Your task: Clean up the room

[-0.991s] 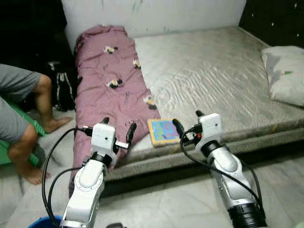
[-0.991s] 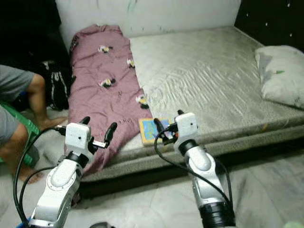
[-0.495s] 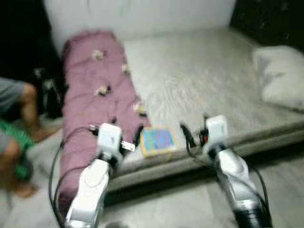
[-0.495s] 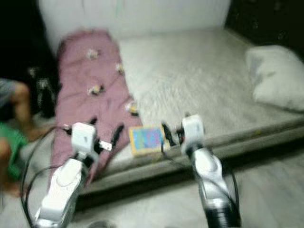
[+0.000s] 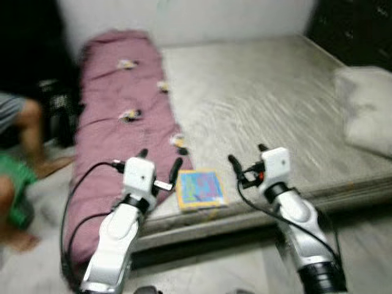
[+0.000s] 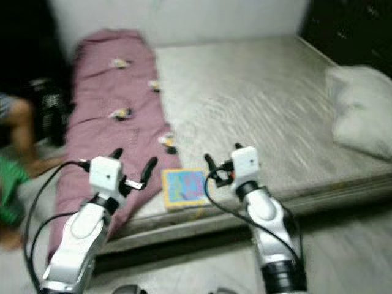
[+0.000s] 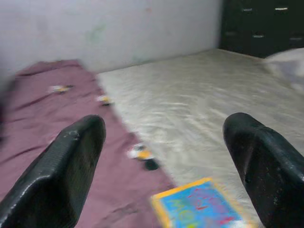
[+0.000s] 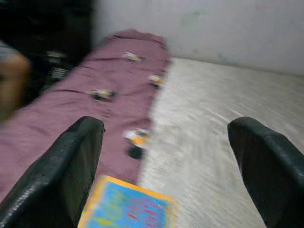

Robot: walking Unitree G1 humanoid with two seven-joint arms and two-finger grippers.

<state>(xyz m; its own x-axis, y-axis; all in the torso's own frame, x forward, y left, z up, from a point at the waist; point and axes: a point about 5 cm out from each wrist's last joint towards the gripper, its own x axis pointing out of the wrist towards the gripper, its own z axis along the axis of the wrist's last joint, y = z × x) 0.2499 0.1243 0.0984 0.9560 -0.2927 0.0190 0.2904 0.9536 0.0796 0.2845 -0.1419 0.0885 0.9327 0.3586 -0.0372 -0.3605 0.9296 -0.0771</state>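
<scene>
Book (image 5: 199, 188), seemingly, lies between both open pincers.

Dim even room light, motion blur throughout, dark upper corners

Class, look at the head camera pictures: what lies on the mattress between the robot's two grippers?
A blue picture book with a yellow border lies flat near the mattress edge, between the left gripper and the right gripper, touching neither. Both eye views show it.
</scene>
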